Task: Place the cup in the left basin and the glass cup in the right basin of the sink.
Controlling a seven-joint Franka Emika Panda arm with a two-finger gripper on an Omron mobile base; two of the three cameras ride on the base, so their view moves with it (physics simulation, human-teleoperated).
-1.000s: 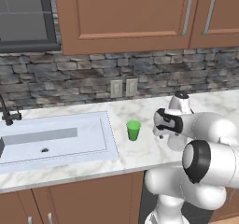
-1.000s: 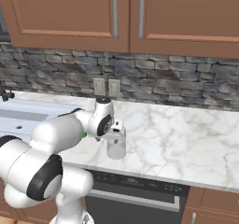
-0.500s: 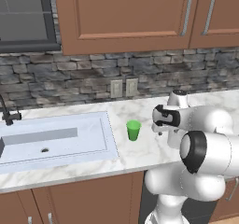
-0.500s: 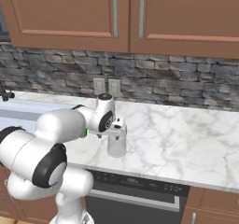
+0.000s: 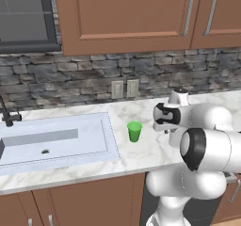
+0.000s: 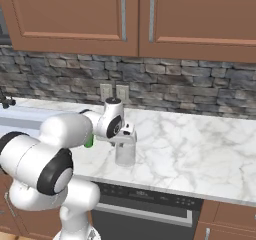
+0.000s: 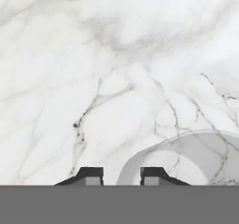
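Kitchen, rendered. Countertop (image 5: 141, 154) of white marble with grey veining, running wall to wall. Backsplash (image 5: 84, 81) of rough grey stone blocks; two pale outlet plates (image 5: 125, 88) set side by side in it. Wall cabinets (image 5: 122, 15) above, brown wood, panelled doors with slim vertical metal handles. Dark-framed window (image 5: 23, 15) at the left. Base cabinets (image 5: 84, 201) in matching brown below. Dark oven front (image 6: 145, 211) under the countertop. Light even, soft.

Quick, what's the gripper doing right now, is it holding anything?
Gripper: jaws open around the rim of the glass cup, one fingertip inside the wall, one outside; the cup stands on the counter.
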